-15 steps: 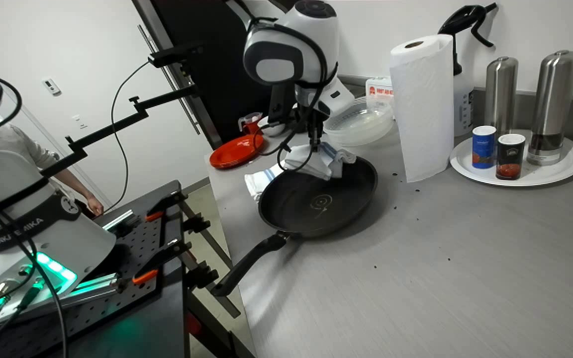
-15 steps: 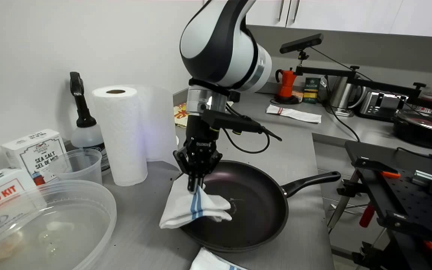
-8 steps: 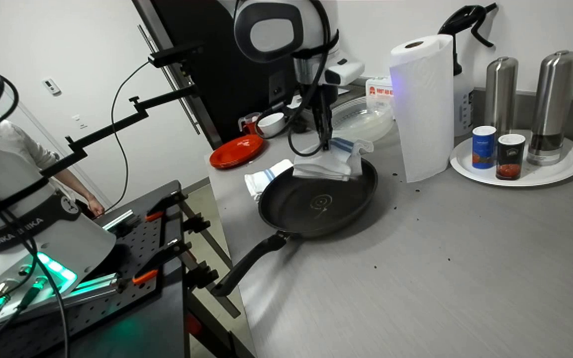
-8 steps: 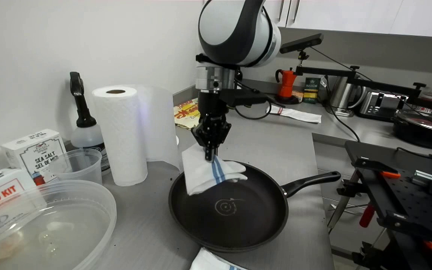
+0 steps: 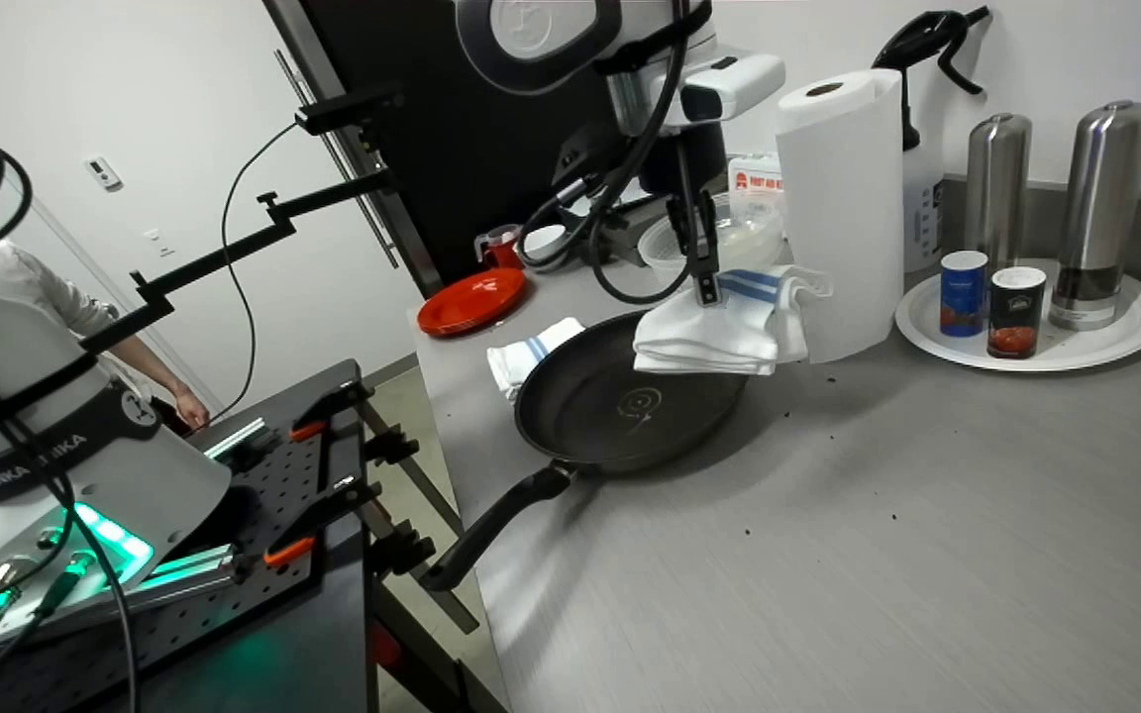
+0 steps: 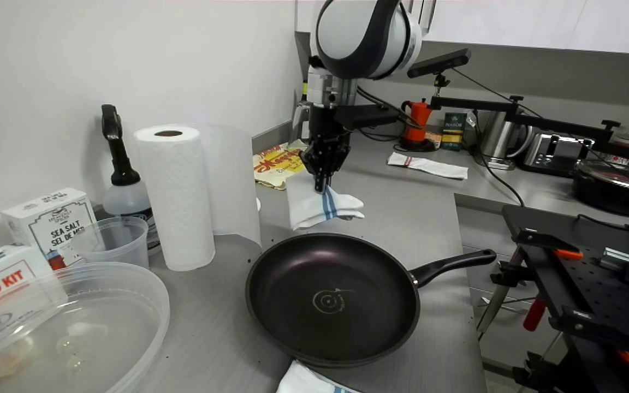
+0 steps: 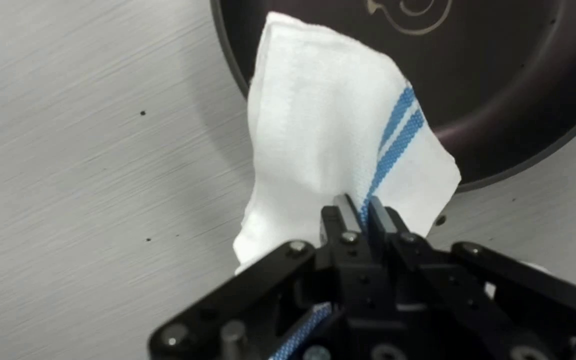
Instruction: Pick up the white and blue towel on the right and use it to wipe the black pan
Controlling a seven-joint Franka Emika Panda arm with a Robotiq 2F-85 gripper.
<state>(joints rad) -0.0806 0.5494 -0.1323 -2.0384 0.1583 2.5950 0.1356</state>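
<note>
Grey surface (image 5: 828, 594), fine brushed grain in wrist view. Black pan (image 6: 333, 303) flat on it, handle (image 6: 451, 265) jutting past edge. Paper-towel roll (image 6: 175, 202) upright near pan. White and blue towel (image 6: 312, 210) folded, held in air; gap between its lower edge and pan's rim in an exterior view, overlapping pan in wrist view. Second striped cloth (image 5: 531, 355) on surface, just beside pan. Pincer (image 7: 359, 205) pressed together, pinching towel at blue stripes. Few dark specks (image 7: 440, 220) on surface near pan.
</note>
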